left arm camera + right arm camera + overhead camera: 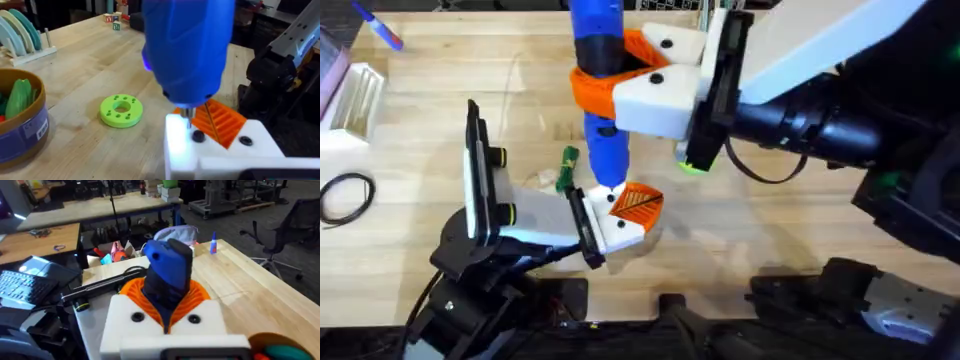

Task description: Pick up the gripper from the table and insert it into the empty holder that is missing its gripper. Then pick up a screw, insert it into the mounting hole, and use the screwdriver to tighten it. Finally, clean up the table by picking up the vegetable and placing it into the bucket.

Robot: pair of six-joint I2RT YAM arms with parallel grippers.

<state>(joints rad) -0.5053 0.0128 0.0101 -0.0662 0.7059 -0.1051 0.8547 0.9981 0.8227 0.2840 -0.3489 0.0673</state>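
Clamping the chunky blue powered screwdriver (pixel 600 80) between its orange ribbed pads, the right gripper (pixel 640 75) holds it upright, tip down on the white blocky holder (pixel 620 228) of the left gripper (pixel 625 215), beside the seated ribbed orange wedge (pixel 638 203). The left gripper is nearly closed. The left wrist view adds the bit (pixel 189 116) at a mounting hole, a lime-green round disc (pixel 121 110) on the wooden tabletop (pixel 90 70), and the blue-sided bucket (pixel 25 140) holding a green vegetable (pixel 20 95).

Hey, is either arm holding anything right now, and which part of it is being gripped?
The right pincer holds the blue screwdriver upright, clamped around the upper middle of its body, tip down on the white holder. The left pincer holds nothing.
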